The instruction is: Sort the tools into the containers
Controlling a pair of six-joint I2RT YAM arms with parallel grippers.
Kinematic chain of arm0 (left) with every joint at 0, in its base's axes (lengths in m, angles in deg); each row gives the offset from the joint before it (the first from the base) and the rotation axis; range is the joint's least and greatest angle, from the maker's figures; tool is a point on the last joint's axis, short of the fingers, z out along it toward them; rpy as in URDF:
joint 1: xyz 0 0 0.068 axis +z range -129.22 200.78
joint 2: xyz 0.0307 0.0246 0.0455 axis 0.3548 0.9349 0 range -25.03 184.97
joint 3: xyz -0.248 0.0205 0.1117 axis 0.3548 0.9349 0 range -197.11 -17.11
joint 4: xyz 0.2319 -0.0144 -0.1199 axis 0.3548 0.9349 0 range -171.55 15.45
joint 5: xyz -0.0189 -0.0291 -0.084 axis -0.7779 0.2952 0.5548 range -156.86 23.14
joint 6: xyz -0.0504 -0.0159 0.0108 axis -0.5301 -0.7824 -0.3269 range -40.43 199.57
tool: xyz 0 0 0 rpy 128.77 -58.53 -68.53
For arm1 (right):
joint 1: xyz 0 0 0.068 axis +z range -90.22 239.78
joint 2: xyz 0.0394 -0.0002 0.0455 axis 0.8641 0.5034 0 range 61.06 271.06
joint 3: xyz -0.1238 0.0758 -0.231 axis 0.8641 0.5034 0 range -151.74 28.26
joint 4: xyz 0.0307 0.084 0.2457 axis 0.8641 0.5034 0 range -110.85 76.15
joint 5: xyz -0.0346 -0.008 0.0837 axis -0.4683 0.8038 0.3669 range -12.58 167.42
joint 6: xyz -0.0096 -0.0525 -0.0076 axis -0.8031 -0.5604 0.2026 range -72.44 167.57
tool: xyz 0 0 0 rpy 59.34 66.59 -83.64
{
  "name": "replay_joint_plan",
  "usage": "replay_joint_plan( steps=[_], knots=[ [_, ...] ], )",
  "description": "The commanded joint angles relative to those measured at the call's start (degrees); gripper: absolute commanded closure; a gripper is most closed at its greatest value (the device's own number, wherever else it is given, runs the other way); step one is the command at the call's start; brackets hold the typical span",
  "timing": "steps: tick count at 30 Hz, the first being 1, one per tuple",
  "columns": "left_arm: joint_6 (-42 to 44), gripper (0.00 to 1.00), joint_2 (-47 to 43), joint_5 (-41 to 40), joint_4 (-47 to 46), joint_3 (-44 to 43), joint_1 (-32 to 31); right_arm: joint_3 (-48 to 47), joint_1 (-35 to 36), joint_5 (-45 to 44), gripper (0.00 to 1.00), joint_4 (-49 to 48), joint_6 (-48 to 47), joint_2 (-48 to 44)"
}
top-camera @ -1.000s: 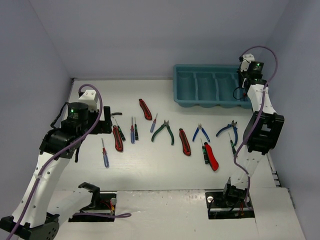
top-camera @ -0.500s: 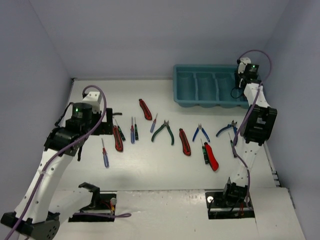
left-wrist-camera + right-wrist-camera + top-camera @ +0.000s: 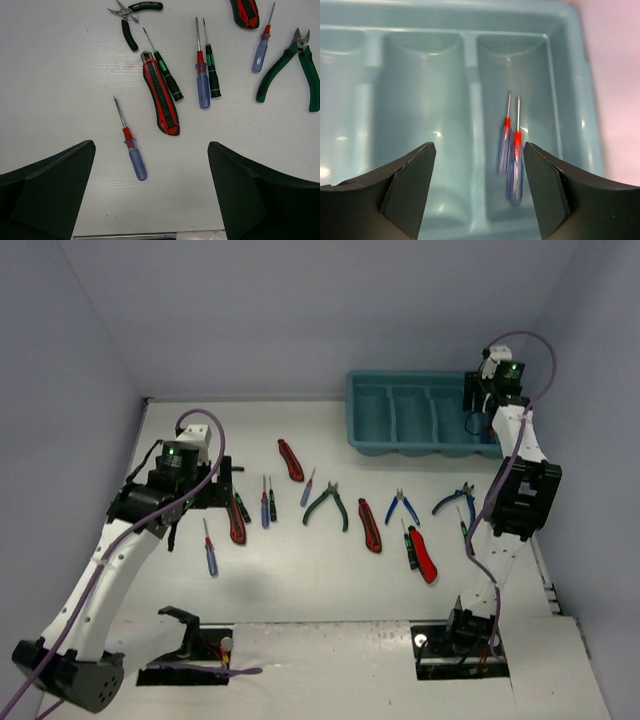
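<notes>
Two blue-handled screwdrivers with red collars, side by side and all but touching, slightly blurred, in an end compartment of the teal tray. Directly below the right gripper, nearer the right-hand finger in its wrist view. Right gripper spread wide, nothing between the fingers, hanging over the tray's right end. Left gripper likewise wide open and empty, poised above loose tools on the white table. Just ahead of it, between the fingertips: a lone blue screwdriver. Beyond that, a red-and-black utility knife with a dark green screwdriver close against its side. Farther ahead, black-handled pliers. Off to the right-hand finger's side, green pliers. Well apart from both grippers, in the open stretch between the arms: another knife and blue pliers.
</notes>
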Motion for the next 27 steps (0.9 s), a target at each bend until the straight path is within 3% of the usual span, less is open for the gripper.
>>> replay_joint_plan(
  steps=[1,10,17,27],
  knots=[
    [-4.7,0.07,2.5,-0.7,-2.3,0.3,0.3,6.1,4.0,0.3,0.31,-3.1,4.8,-17.9],
    [-9.8,0.08,4.6,-0.2,-2.3,4.6,3.4,29.5,17.9,-3.4,0.3,-3.2,16.5,-42.0],
    [-10.3,0.08,3.8,2.1,-2.3,7.8,7.0,42.8,27.3,-2.7,0.3,-3.2,26.2,-55.0],
    [-10.4,0.09,4.8,2.2,-3.4,14.1,8.5,55.6,30.4,0.5,0.26,-3.1,31.1,-67.2]
  ],
)
